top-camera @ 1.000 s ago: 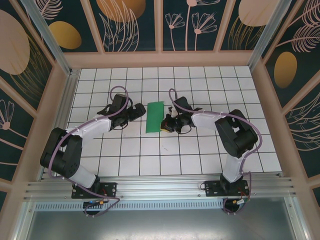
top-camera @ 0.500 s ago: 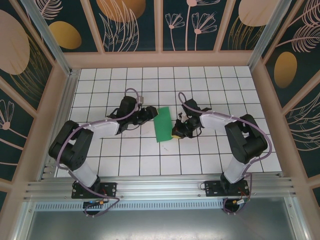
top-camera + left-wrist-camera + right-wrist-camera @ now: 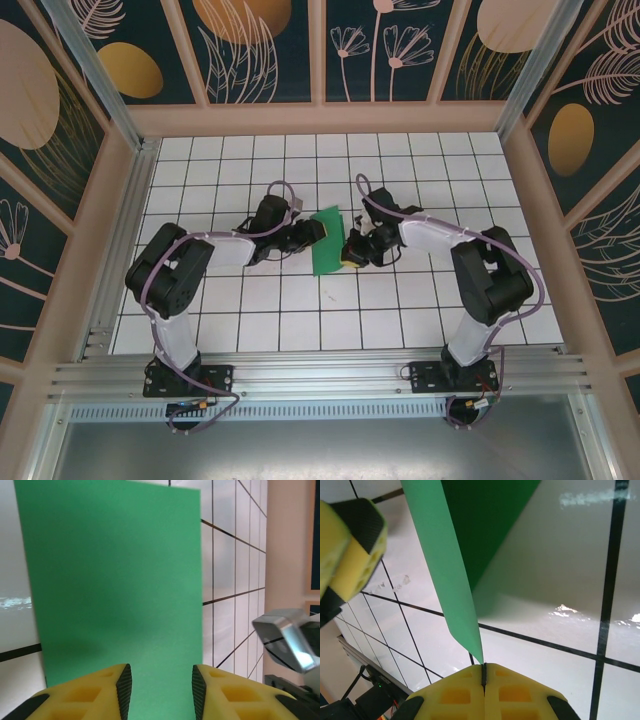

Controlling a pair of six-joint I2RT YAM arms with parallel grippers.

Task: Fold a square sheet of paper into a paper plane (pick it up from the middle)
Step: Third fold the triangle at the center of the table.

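The right gripper (image 3: 484, 671) clamps a corner of the folded green paper sheet (image 3: 327, 243). The left gripper (image 3: 161, 682) has its jaws narrowly apart, and its fingers cover the sheet's left edge.

You've got the square sheet of paper (image 3: 326, 243) mid-worktop (image 3: 250, 320), well away from every edge. The left gripper (image 3: 312, 232) sits at its left edge and the right gripper (image 3: 350, 257) at its right, with the sheet's near right corner in that gripper.
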